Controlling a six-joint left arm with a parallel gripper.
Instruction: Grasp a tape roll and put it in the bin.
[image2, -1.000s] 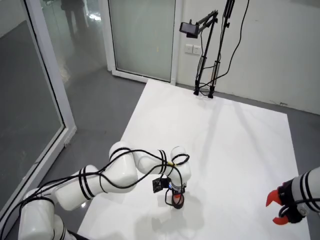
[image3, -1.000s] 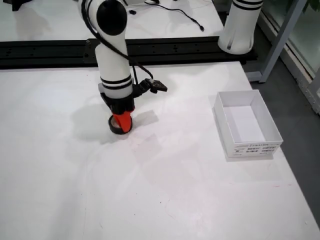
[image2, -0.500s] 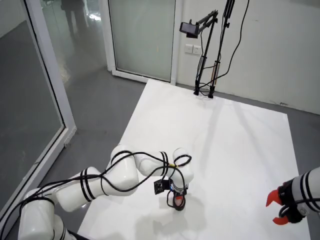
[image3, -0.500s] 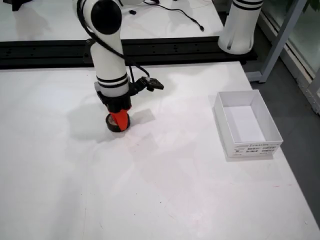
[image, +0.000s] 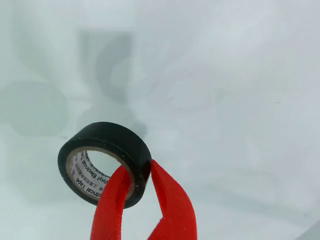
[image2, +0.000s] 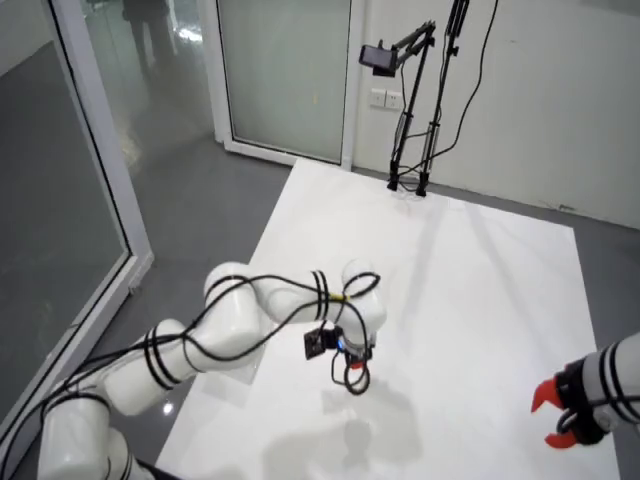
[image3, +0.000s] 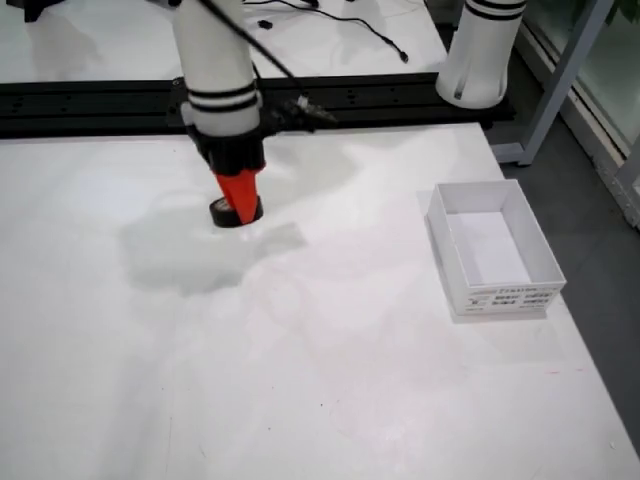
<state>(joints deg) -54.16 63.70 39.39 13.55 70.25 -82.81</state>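
Gripper: your red gripper (image: 140, 172) is clamped on the wall of the tape roll (image: 104, 162), one finger inside the core and one outside, as the view that rides on the gripper shows.
Tape roll: black, with a printed label on its inner core; you have it hanging at the finger tips, clear of the white table (image3: 330, 350) (its shadow lies apart on the surface below).
Place: in the view from the front, the gripper (image3: 238, 207) and tape roll (image3: 234, 212) sit in the far left part of the table.
Bin: the white bin (image3: 492, 248) stands on the right side of that view, well apart from the roll; you can see a label on its near wall.
Second arm: in the high view, a red-fingered gripper (image2: 560, 415) shows at the right edge.
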